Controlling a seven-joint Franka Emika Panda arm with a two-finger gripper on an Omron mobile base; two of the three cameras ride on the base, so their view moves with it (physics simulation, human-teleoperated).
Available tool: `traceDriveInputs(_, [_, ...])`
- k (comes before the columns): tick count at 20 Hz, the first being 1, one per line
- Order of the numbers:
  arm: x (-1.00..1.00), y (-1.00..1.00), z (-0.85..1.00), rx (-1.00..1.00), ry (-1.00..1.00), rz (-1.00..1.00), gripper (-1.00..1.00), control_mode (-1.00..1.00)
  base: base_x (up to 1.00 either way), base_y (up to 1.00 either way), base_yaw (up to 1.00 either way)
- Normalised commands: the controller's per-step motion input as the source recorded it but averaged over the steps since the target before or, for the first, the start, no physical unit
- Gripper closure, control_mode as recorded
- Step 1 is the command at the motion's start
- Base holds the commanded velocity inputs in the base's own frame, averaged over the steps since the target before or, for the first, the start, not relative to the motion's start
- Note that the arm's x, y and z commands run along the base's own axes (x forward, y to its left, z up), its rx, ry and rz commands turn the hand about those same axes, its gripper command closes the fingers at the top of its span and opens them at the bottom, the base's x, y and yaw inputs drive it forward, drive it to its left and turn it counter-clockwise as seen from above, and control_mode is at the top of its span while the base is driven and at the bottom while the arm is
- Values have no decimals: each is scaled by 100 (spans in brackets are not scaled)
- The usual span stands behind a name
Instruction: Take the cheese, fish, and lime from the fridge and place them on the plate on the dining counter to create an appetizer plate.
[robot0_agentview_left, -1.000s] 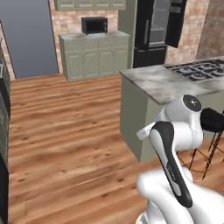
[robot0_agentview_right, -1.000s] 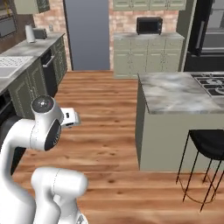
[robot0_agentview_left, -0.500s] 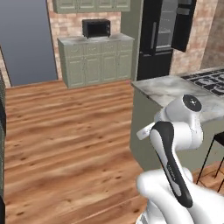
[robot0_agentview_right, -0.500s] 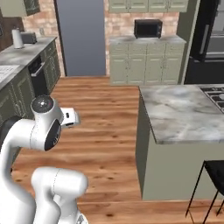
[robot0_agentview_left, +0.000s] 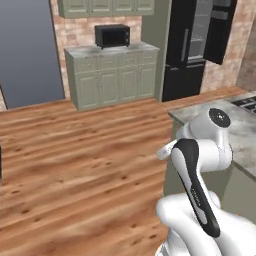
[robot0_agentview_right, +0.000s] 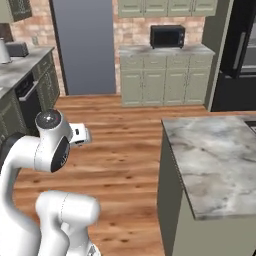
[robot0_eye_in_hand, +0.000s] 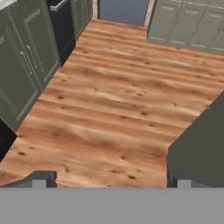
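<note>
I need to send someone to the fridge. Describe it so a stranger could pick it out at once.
Start at the back brick wall, where sage-green cabinets carry a black microwave. Just right of those cabinets, past a green panel, stands the fridge: a tall black appliance reaching from the wood floor up out of the frame. Unlike the small microwave, it is floor-standing, with a long vertical handle.

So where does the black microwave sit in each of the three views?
Left base view: the microwave is at upper centre-left, on the sage cabinet run.
Right base view: upper centre-right, on the same cabinets.
Hand view: not in it.
Shared landmark: the tall grey panel left of those cabinets.
</note>
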Motion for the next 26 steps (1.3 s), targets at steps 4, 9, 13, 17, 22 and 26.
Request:
traceDriveInputs(4, [0, 0, 0, 0, 0, 0, -100, 100, 100, 33, -8])
traceDriveInputs(9, [0, 0, 0, 0, 0, 0, -100, 100, 100, 39, -12])
traceDriveInputs(13, [0, 0, 0, 0, 0, 0, -100, 100, 100, 35, -14])
traceDriveInputs(17, [0, 0, 0, 0, 0, 0, -100, 100, 100, 38, -21])
traceDriveInputs(22, [0, 0, 0, 0, 0, 0, -100, 100, 100, 33, -40])
traceDriveInputs(26, [0, 0, 0, 0, 0, 0, -100, 100, 100, 26, -48])
